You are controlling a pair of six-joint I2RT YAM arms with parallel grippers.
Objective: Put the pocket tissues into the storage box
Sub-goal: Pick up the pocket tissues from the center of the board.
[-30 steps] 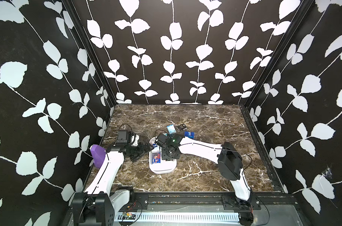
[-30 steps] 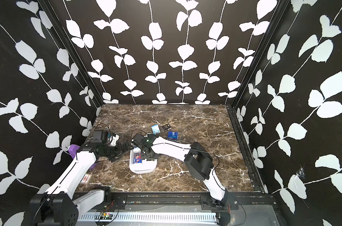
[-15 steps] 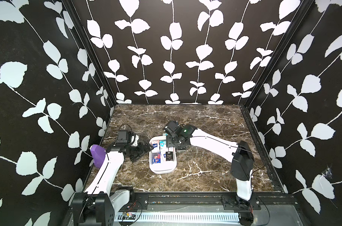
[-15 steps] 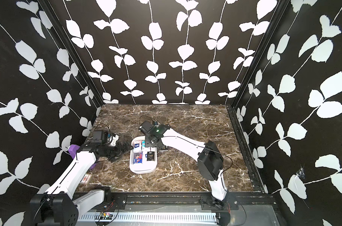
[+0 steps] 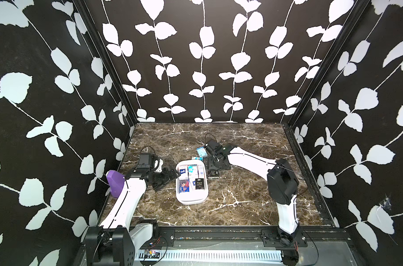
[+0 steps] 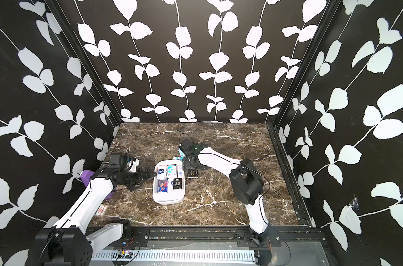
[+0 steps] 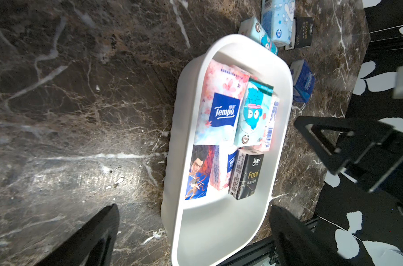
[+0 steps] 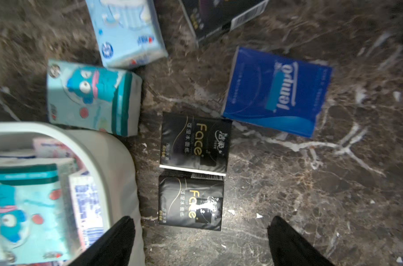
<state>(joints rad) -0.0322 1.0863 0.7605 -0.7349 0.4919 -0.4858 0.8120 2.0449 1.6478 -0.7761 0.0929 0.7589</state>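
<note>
A small black soft tissue pack (image 8: 191, 202) lies on the brown marble table (image 8: 311, 195), just beside the white plastic storage box (image 8: 117, 161). It looks light, squashy and slippery, so pinch its long sides. The right gripper (image 8: 202, 241) and the left gripper (image 7: 193, 237) are wide open, holding nothing.

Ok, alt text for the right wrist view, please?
The right gripper, jaws open and empty, hangs over two black Face packs lying side by side on the marble table. A blue Tempo pack, a teal cartoon pack and a pale blue pack lie nearby, beside the partly filled white storage box.
</note>
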